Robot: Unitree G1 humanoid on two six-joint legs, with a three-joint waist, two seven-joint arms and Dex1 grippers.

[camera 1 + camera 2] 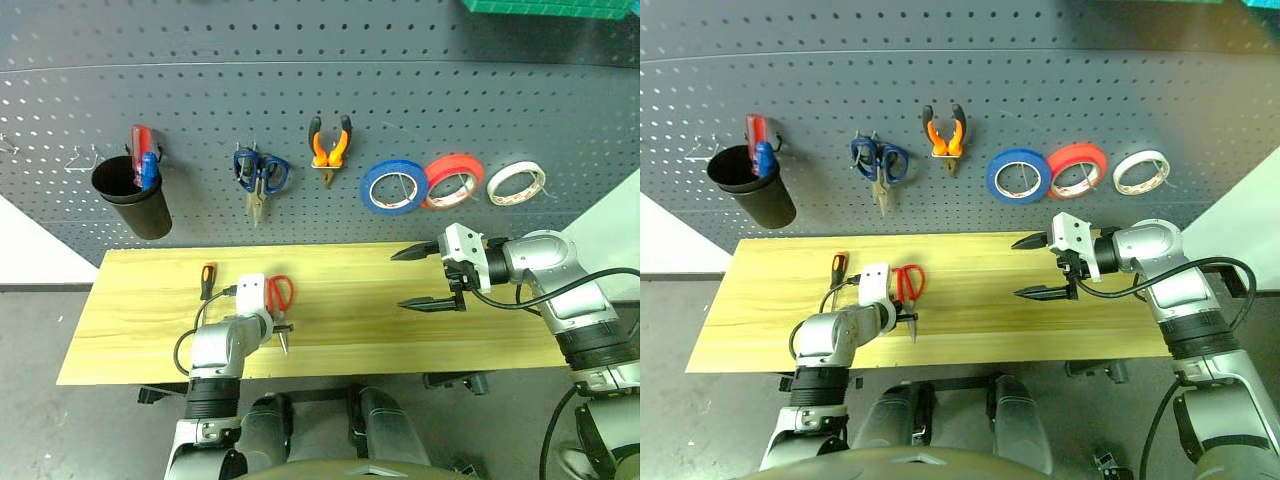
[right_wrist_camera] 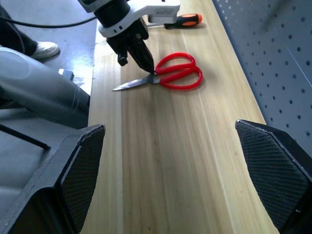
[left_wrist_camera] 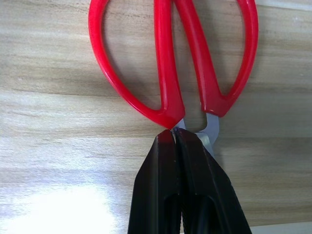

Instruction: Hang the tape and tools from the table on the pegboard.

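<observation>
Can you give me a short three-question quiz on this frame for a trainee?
1. True or false: the blue tape already hangs on the pegboard.
2. Which task tool lies on the table untouched? A) pliers B) screwdriver C) red scissors
3. Fill in: the left hand is shut on the red scissors where the handles meet the ____.

Key:
1. True; it hangs beside the red-orange roll.
2. B; the screwdriver lies apart from both hands, the pliers are on the board, and the right hand is open and holds nothing.
3. Blades.
</observation>
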